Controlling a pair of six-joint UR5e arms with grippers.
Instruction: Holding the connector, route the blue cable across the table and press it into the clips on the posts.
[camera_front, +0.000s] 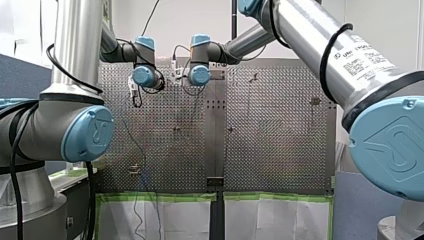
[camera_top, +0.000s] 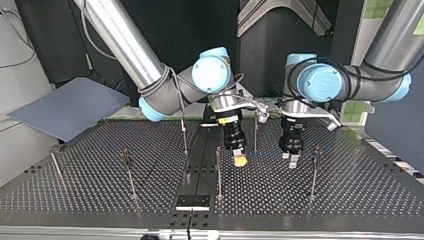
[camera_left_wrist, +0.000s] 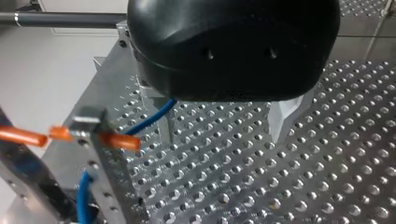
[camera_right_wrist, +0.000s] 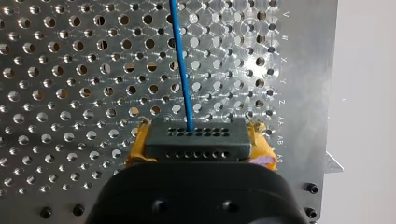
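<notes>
1. My right gripper (camera_right_wrist: 198, 144) is clamping one black rectangular connector (camera_right_wrist: 196, 135), with two rows of holes, between two yellow pads (camera_right_wrist: 135, 150).
2. One thin blue cable (camera_right_wrist: 182, 70) is running from it over the perforated metal tabletop (camera_right_wrist: 70, 93).
3. My left gripper (camera_left_wrist: 228, 123) is hanging wide, its two metal fingers (camera_left_wrist: 286, 116) apart.

My left arm (camera_front: 75, 130) and my right arm (camera_front: 310, 45) come in from the sides, and their wrists nearly meet over the far end of the perforated table (camera_front: 280, 150). A thin stretch of blue cable (camera_front: 145, 177) shows just beside a short post (camera_front: 134, 170) near the green tape (camera_front: 165, 196) — more posts stand well apart.
</notes>
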